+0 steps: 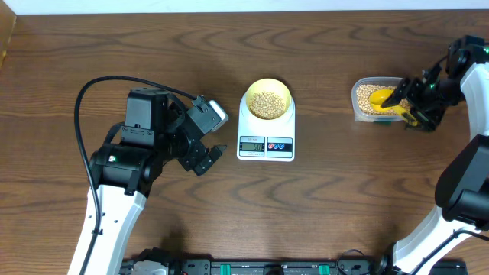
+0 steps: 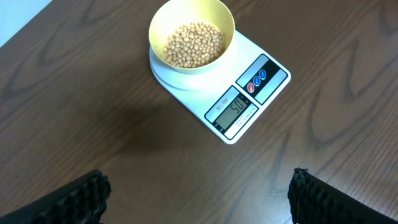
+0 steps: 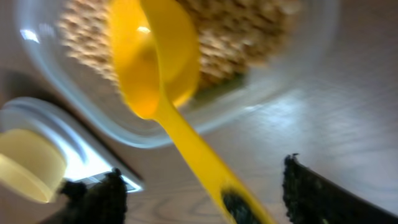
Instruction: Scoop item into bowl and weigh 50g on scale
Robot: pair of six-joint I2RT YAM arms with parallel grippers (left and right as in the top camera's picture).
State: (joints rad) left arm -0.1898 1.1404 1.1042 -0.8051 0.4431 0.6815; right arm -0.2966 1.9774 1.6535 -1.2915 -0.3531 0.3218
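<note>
The pale yellow bowl [image 1: 284, 93] stands on the white scale [image 1: 265, 145] and holds beige beans [image 1: 266, 103]. In the left wrist view the bowl [image 2: 186, 65], its beans [image 2: 193, 43] and the scale [image 2: 249, 99] show, and the display reads about 50. My left gripper [image 1: 208, 156] is open and empty above the table left of the scale, fingers wide apart [image 2: 199, 199]. My right gripper [image 1: 412, 103] is open at the bean tub. The yellow scoop's [image 3: 155, 62] handle lies between its spread fingers [image 3: 202, 171], untouched.
A clear plastic tub [image 1: 359, 95] of beans stands at the right with the yellow scoop [image 1: 382, 98] resting in it. It also shows in the right wrist view [image 3: 267, 81]. A black cable loops over the left arm.
</note>
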